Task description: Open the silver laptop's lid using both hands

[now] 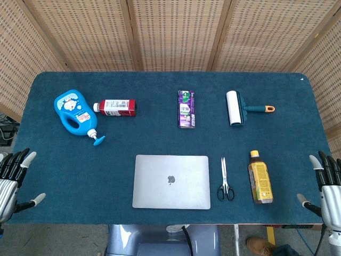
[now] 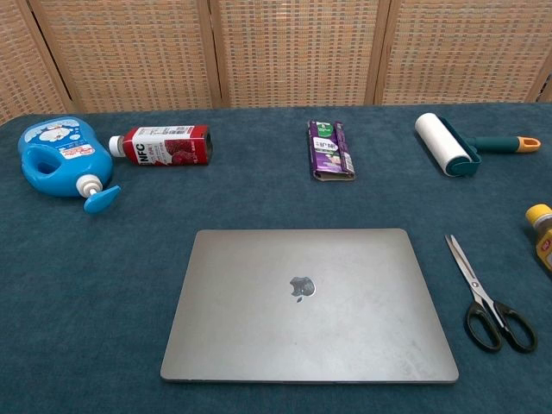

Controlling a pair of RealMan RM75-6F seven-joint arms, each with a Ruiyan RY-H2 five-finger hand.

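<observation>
Head view overhead, wide — chest view lower, nearer the laptop (image 1: 171, 181).

In your chest view, neither robot hand shows, and the yellow-capped bottle (image 2: 542, 235) is cut by the right edge. In the head view, both the left robot hand (image 1: 11, 178) and right robot hand (image 1: 326, 184) are clipped at the frame sides.

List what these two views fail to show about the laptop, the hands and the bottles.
- Left hand and right hand: cut off by the head view's edges; absent from the chest view.
- Silver laptop: closed, so screen and keyboard are hidden in both views.
- Yellow bottle: cropped by the chest view's right edge; label print too small in the head view.
- Purple pack: print too small to read.
</observation>
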